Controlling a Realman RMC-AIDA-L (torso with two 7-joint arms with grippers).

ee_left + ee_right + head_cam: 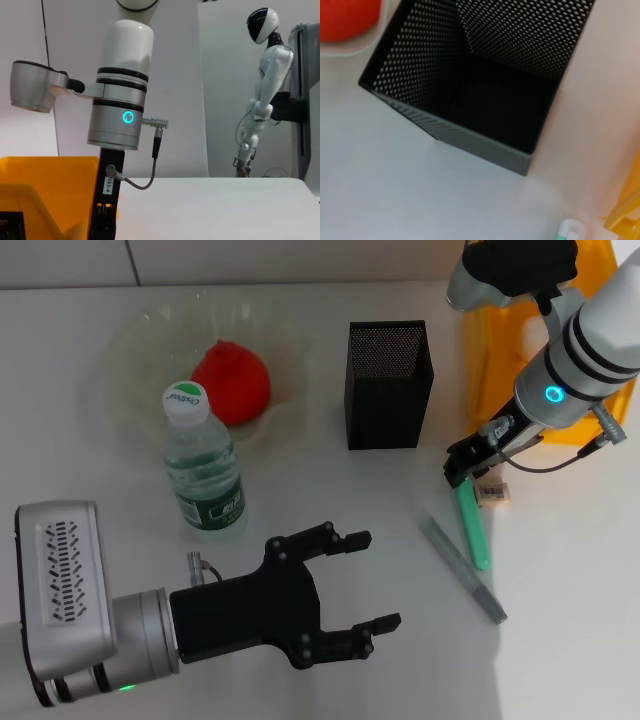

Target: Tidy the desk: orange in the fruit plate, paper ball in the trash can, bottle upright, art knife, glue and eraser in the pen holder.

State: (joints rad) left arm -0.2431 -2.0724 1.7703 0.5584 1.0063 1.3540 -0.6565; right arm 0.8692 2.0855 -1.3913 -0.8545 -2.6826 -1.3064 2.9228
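Note:
An orange [232,380] lies in the clear fruit plate [140,360] at the back left. A water bottle [203,465] stands upright in front of the plate. The black mesh pen holder [390,385] stands at the back centre and looks empty in the right wrist view [485,95]. My right gripper [468,468] is closing on the top end of a green glue stick [472,525], which slants down to the table right of the holder. A grey art knife [462,570] lies beside it. A small eraser [492,492] lies next to the glue. My left gripper [365,580] is open and empty at the front. A paper ball shows in the yellow trash can.
A yellow trash can [500,360] stands at the back right, behind my right arm; it also shows in the left wrist view [45,190]. A white humanoid robot [260,85] stands far off beyond the table.

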